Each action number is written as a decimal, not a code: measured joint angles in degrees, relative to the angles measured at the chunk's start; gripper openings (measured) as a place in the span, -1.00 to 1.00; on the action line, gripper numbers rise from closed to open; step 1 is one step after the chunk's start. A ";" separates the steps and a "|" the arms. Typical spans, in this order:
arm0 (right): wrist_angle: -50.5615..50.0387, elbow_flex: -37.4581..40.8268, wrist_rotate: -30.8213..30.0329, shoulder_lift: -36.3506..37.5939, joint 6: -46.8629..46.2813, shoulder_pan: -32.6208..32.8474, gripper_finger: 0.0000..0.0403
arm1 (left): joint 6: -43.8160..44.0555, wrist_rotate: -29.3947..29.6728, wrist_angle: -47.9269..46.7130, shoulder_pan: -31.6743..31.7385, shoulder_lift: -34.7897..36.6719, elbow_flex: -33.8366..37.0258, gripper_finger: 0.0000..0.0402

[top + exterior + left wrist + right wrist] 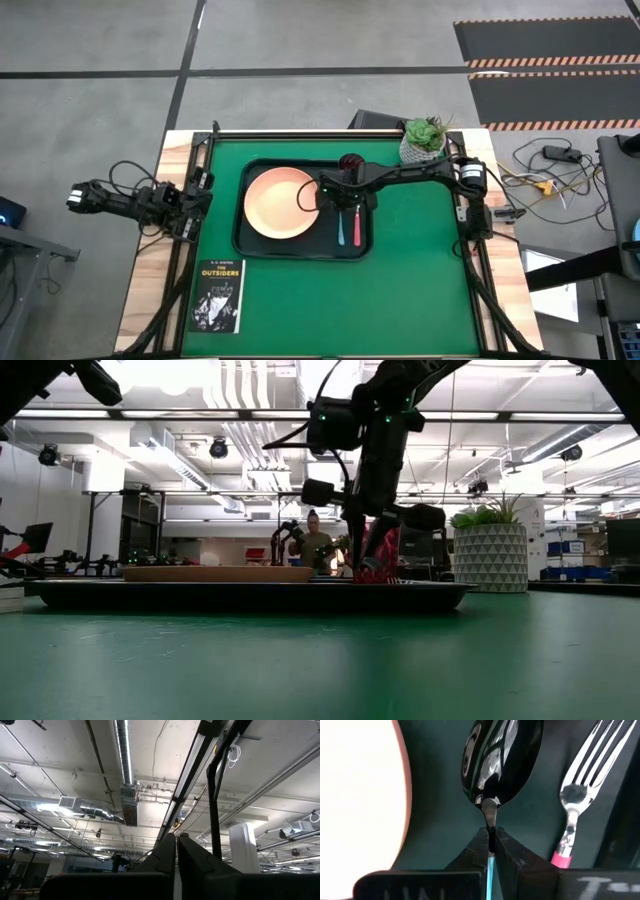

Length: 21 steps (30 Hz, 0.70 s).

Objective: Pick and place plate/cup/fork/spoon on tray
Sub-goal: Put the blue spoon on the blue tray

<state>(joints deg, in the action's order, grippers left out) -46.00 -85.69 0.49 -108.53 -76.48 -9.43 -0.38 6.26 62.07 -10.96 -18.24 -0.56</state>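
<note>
My right gripper (490, 842) pinches the spoon (497, 760) by its neck over the tray (240, 240), between plate (280, 203) and fork (357, 225); I judge placement nearly done, so next I release; left gripper (176, 851) waits, pressed together.

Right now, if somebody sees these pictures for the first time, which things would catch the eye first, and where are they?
First the round salmon-pink plate, lying in the left half of the large dark rectangular tray on the green table. Next the right gripper, low over the tray beside the plate, its fingers shut on the neck of the blue-handled spoon, with the pink-handled fork lying alongside. The left gripper waits off the table's left edge.
</note>
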 joint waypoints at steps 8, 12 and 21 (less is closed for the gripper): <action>0.56 0.30 -2.74 -1.49 -0.67 0.22 -0.95 | 0.00 0.00 0.02 0.00 0.00 -0.02 -1.00; 2.20 0.21 -2.54 -3.93 -0.88 0.56 -0.95 | 0.00 0.00 0.02 0.00 0.02 -0.02 -1.00; 2.31 -0.44 -2.54 -5.32 0.29 0.55 -0.95 | 0.00 0.00 0.04 0.00 0.15 -0.04 -1.00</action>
<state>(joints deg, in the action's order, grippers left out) -43.69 -86.13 -2.05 -113.85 -76.19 -8.88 -0.38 6.26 62.11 -10.96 -18.09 -0.60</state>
